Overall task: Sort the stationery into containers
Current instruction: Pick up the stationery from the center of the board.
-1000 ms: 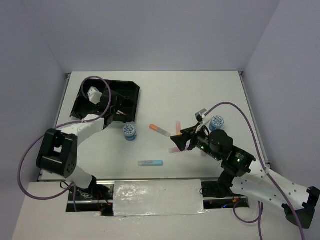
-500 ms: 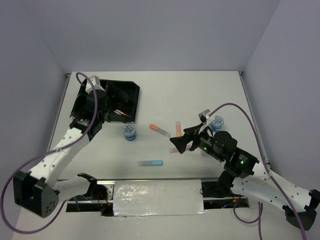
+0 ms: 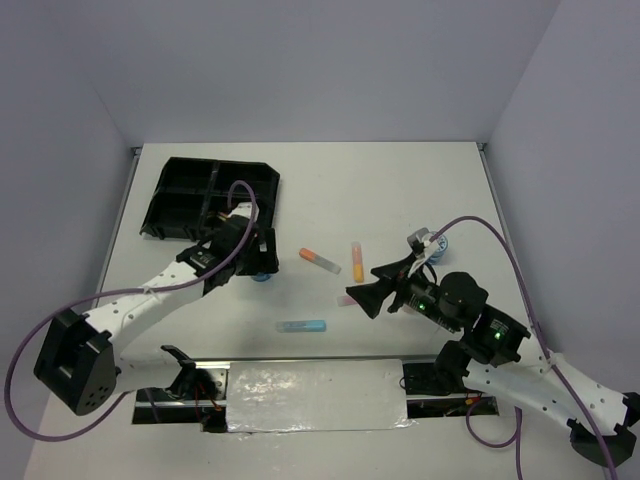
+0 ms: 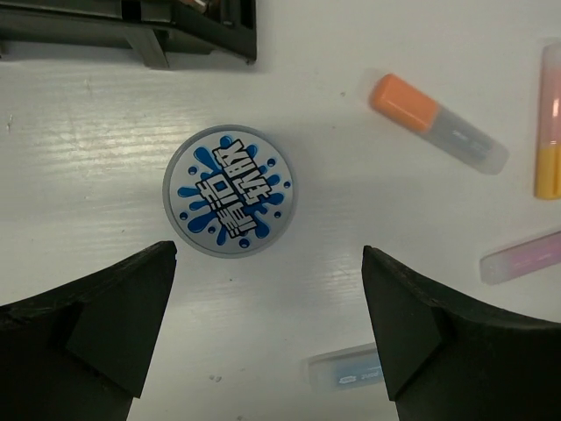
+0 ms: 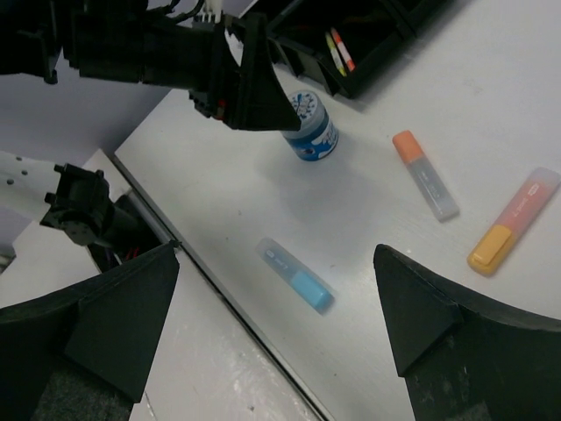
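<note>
Top external view: left hand (image 4: 268,263) gone from black tray (image 3: 190,195) within last second, now poised over blue-white tub beside tray, fingers spread wide, nothing gripped. Suggests drop-off done, tub next for pickup. Right hand (image 3: 362,284) wide open, empty, hovering near orange highlighter (image 4: 436,123) and blue highlighter (image 3: 302,326) on desk (image 3: 400,190)

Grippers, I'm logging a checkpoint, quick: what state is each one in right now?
Left gripper: open, holding nothing, over the tub.
Right gripper: open, holding nothing.
</note>
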### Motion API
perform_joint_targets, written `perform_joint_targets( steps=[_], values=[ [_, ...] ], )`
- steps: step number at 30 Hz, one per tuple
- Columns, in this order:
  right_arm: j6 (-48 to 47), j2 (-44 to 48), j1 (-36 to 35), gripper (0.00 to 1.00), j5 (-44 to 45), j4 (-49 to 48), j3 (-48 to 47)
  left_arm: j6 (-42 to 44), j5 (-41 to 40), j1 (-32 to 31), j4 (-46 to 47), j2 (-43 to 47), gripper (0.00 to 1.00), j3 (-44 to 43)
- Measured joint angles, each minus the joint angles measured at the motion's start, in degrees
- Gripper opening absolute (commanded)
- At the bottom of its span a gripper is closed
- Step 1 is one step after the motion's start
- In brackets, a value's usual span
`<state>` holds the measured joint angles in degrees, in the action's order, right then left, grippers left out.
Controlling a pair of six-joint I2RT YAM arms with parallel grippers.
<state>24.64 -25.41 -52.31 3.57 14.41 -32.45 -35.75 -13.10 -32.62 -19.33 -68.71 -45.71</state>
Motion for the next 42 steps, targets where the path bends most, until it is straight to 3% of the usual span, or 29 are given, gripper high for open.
perform_joint_targets(
  steps=[13,22,25,32,37,42],
  values=[
    [-0.02,1.31,0.0,1.0,-2.12,2.34,1.49,1.27,-3.28,-0.22,0.17,-8.13,0.99,-1.6],
    [-0.52,0.59,0.0,1.0,-2.78,2.32,2.05,1.36,-6.01,-0.22,0.28,-13.05,0.79,-2.14],
    [-0.79,0.63,0.0,1.0,-2.8,2.32,2.16,1.7,-6.14,-0.22,0.79,-13.49,0.77,-2.86],
    [-1.6,0.66,0.02,1.0,-2.97,2.16,3.23,2.78,-6.4,-0.22,1.36,-14.73,0.8,-3.69],
    [-1.86,0.33,0.0,1.0,-3.45,1.9,3.23,2.97,-6.49,-0.22,2.05,-16.28,0.94,-4.24],
    [-2.01,0.24,0.0,1.0,-4.28,1.88,3.26,2.99,-6.51,-0.22,2.45,-16.72,0.91,-4.35]
  ],
)
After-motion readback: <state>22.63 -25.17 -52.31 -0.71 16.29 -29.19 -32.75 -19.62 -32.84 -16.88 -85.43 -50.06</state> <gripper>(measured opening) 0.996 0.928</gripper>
